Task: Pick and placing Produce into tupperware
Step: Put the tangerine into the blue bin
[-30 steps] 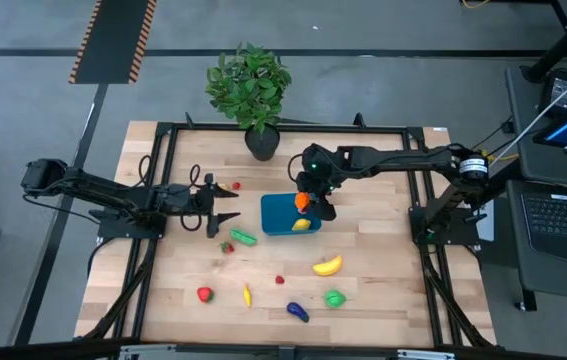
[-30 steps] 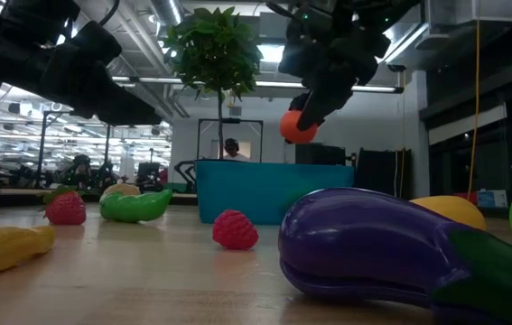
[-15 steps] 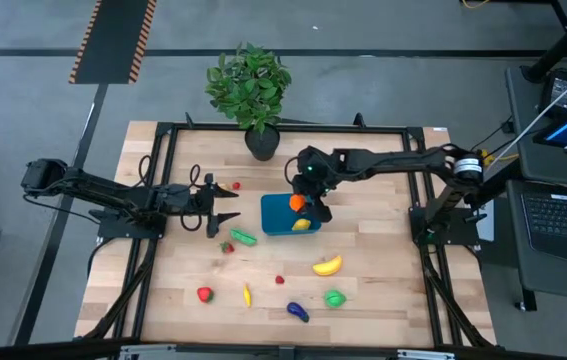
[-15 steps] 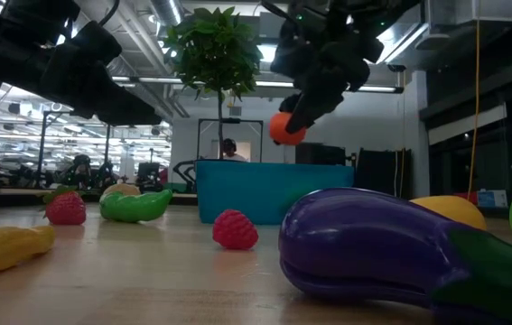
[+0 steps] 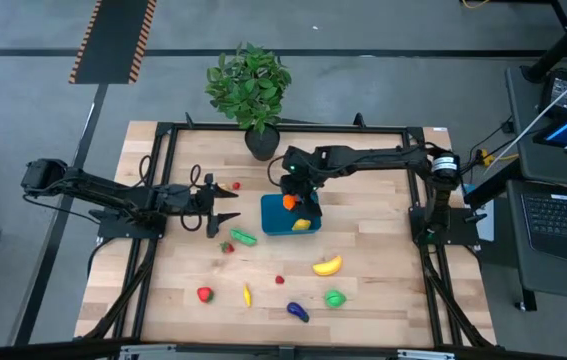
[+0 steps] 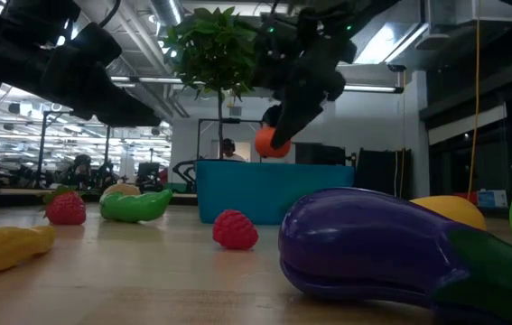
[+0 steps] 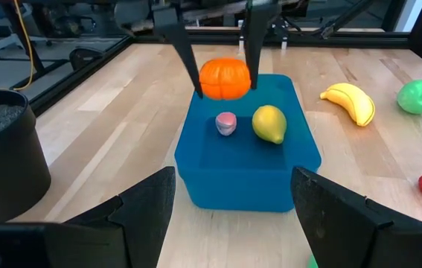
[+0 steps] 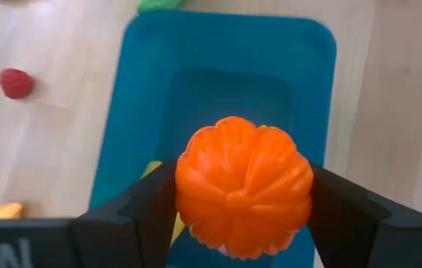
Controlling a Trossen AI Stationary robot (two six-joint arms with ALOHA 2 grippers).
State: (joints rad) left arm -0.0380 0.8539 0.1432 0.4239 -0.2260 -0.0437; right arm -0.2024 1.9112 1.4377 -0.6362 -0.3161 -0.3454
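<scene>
Right gripper [image 5: 289,201] above the tub [image 5: 274,222], fingers clamped on either side of an orange pumpkin [image 8: 243,196], held clear of the tub floor, over its middle

Seen from the left wrist: pumpkin [image 7: 225,78] pinched between two dark fingers [image 7: 186,53], hanging over the far part of the tub [image 7: 249,182]; inside the tub, a yellow lemon [image 7: 269,123] and a small pink piece [image 7: 226,123] side by side on the floor, apart from each other

Low across the table: pumpkin [image 6: 272,142] just above the tub rim [image 6: 274,190], gripper [image 6: 284,122] coming down from above

Left gripper [image 5: 221,212] idle left of the tub, fingers spread wide, nothing between them, pointing towards the tub

Loose on the table: green pepper [image 5: 243,237] just left of the tub's near corner, strawberry [image 5: 227,246] beside it, small red piece [image 5: 236,185] near the left gripper, banana [image 5: 327,265] and green round fruit [image 5: 335,297] nearer the front right, raspberry [image 5: 280,280] mid-table, red fruit [image 5: 204,294], small yellow piece [image 5: 247,295] and eggplant [image 5: 297,311] along the front

Plant [image 5: 250,88] in its dark pot [image 5: 262,143] at the back edge, behind the tub
</scene>
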